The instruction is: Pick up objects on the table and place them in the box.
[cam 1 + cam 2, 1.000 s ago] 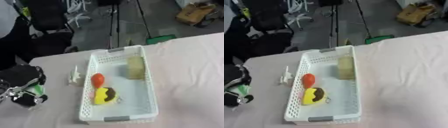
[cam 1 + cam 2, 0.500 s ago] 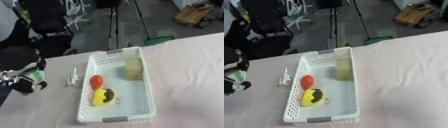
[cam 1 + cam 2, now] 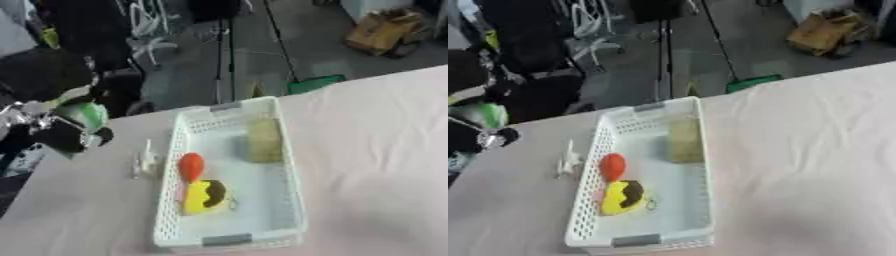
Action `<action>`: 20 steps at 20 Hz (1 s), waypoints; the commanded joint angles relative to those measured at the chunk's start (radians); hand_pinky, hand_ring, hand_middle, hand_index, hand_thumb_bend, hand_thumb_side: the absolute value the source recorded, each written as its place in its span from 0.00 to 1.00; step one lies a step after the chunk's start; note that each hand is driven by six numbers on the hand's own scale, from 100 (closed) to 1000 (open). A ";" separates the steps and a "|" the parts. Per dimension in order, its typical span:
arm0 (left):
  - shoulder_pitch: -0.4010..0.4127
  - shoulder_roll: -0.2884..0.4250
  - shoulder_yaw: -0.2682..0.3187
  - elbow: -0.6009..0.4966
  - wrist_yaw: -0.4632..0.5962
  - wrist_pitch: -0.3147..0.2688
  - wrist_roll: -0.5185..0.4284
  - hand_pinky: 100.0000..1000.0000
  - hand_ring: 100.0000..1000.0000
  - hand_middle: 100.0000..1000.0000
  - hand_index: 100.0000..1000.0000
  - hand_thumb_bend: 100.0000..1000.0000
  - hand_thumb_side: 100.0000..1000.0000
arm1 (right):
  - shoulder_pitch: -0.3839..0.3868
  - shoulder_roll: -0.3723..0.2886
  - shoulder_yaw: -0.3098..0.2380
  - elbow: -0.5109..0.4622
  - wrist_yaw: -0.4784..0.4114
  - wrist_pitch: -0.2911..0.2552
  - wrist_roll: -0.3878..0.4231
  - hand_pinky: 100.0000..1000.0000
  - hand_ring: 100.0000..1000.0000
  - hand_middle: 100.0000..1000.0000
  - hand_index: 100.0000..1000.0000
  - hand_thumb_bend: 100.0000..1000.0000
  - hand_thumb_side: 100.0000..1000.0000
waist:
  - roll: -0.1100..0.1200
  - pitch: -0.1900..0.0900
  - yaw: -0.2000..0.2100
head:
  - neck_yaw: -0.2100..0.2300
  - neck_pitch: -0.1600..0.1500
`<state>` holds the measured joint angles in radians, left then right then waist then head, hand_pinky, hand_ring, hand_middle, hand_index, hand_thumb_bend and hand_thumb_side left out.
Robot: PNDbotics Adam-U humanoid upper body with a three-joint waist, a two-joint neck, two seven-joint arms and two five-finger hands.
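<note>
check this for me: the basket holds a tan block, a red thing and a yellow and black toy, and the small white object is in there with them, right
Not quite. The small white object lies on the table just outside the basket's left wall, as the left eye view shows. The tan block, red thing and yellow and black toy are inside.

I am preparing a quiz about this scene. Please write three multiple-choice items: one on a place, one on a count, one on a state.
1. Where does the small white thing lie?
A. in the basket
B. on the table left of the basket
C. on the floor

2. How many things lie in the basket?
A. one
B. three
C. five

3. What does the left hand hold?
A. something green
B. the red thing
C. nothing

Key: 1 B, the white thing lies outside the basket. 2 B, a red thing, a yellow-black thing, a tan block. 3 A, the left hand is curled on a green thing.
</note>
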<state>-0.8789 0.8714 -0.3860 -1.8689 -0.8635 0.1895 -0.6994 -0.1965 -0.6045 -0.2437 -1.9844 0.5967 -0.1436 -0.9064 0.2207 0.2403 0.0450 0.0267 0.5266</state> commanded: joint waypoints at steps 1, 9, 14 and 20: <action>-0.053 -0.021 0.005 0.042 0.012 -0.002 -0.010 0.00 0.24 0.33 0.40 0.42 0.18 | -0.017 -0.034 0.006 -0.016 -0.008 -0.006 0.001 0.84 0.93 0.81 0.77 0.00 1.00 | -0.007 -0.023 -0.007 | 0.014 0.004; -0.170 -0.128 0.017 0.245 0.056 -0.014 0.007 0.00 0.22 0.32 0.39 0.40 0.18 | -0.042 -0.036 0.027 -0.016 -0.025 -0.019 0.019 0.83 0.93 0.81 0.77 0.00 1.00 | 0.005 -0.033 -0.044 | 0.046 0.014; -0.218 -0.181 0.022 0.372 0.022 -0.036 0.034 0.00 0.22 0.32 0.39 0.40 0.20 | -0.057 -0.032 0.034 -0.016 -0.034 -0.025 0.029 0.83 0.93 0.81 0.77 0.00 1.00 | 0.005 -0.031 -0.060 | 0.059 0.012; -0.253 -0.244 0.023 0.507 0.021 -0.053 0.068 0.00 0.21 0.31 0.39 0.39 0.21 | -0.075 -0.025 0.041 -0.016 -0.044 -0.032 0.036 0.83 0.93 0.81 0.77 0.00 1.00 | 0.005 -0.026 -0.083 | 0.077 0.005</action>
<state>-1.1093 0.6159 -0.3781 -1.3803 -0.8378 0.1404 -0.6407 -0.2594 -0.6105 -0.2018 -1.9844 0.5617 -0.1728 -0.8744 0.2357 0.2290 -0.0418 0.0974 0.5354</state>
